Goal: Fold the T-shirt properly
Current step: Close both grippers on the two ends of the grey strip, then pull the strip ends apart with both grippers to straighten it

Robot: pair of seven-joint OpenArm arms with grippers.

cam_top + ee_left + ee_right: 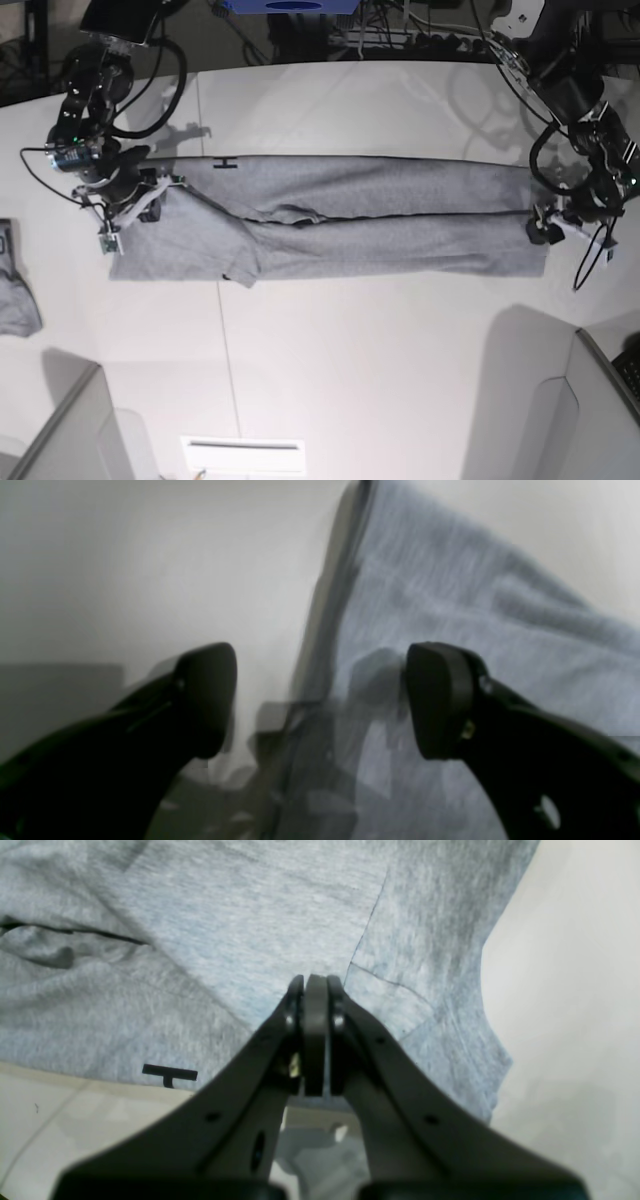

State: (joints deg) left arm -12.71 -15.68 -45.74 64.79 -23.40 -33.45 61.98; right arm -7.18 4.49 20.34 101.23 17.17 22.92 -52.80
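Observation:
The heather-grey T-shirt (380, 225) lies folded into a long band across the white table (350, 350). My right gripper (315, 982) is shut, its tips above the T-shirt (225, 915) by a sleeve seam at the band's left end (150, 195). Whether cloth is pinched does not show. A bit of black lettering (170, 1072) peeks out at the hem. At the band's other end my left gripper (322, 700) stands open over the T-shirt's edge (450, 605). One finger (440, 700) is above the cloth and the other (210, 700) above bare table. That view is blurred.
A small grey cloth bundle (15, 290) lies at the table's left edge. A white sheet (240, 445) sits at the front edge. Grey panels (60, 430) rise at both front corners. Cables and boxes (290, 15) crowd the back.

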